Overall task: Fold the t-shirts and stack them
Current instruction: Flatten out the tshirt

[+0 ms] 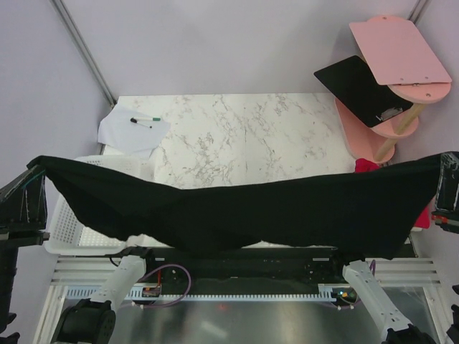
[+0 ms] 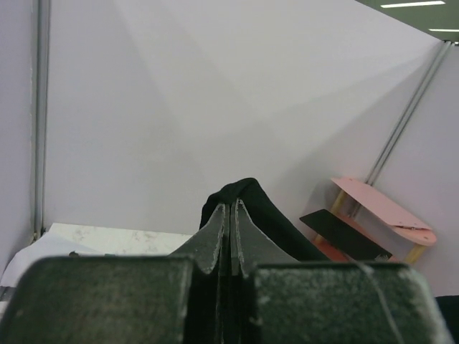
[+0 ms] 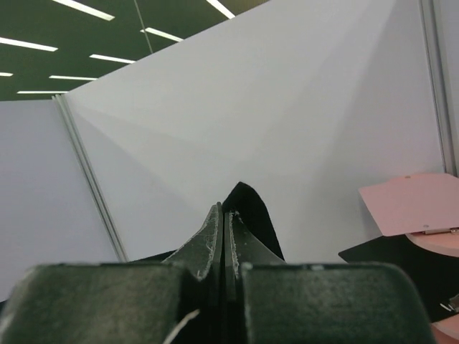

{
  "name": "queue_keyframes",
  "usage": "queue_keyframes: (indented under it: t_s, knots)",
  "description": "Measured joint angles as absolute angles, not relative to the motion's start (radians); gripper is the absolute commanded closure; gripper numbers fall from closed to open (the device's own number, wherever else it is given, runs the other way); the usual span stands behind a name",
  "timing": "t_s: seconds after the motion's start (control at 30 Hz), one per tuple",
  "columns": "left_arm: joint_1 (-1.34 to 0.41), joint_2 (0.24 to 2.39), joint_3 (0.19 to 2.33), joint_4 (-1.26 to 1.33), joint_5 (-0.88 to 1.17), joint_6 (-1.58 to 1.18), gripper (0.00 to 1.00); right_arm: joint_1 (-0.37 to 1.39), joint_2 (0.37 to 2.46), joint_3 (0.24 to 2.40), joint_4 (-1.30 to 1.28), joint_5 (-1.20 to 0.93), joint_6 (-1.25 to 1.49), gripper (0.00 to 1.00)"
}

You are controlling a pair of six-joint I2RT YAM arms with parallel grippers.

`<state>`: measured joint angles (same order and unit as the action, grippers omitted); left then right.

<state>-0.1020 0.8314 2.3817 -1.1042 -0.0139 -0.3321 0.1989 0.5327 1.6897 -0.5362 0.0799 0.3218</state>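
The black t-shirt (image 1: 244,215) hangs stretched in the air across the near side of the table, sagging in the middle. My left gripper (image 1: 30,179) is shut on its left corner, high at the left edge. In the left wrist view the cloth (image 2: 247,201) bulges out past the pressed fingertips (image 2: 231,215). My right gripper (image 1: 446,179) is shut on the right corner, high at the right edge. In the right wrist view a black tip (image 3: 251,204) pokes out above the closed gripper (image 3: 224,215). A bit of red shirt (image 1: 366,166) shows behind the black one, at the right.
A white basket (image 1: 64,229) sits at the left under the shirt. A white paper sheet with a marker (image 1: 133,129) lies at the back left. A pink tiered stand (image 1: 394,79) with a flat black board (image 1: 355,86) stands at the back right. Marble tabletop (image 1: 244,143) shows behind the shirt.
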Motion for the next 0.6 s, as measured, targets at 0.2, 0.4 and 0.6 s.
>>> queue_keyframes:
  t_s: [0.2,0.4,0.6]
  knots:
    - [-0.101,0.872,2.376,-1.119,-0.004,-0.332,0.98,0.198,0.524,1.724,-0.554,0.089,0.326,1.0]
    - [-0.104,1.053,2.335,-1.107,0.001,-0.332,0.98,0.198,0.552,1.518,-0.528,0.096,0.326,1.0]
    - [-0.104,1.38,2.24,-1.068,0.001,-0.308,0.98,0.198,0.738,1.179,-0.375,0.081,0.33,1.0]
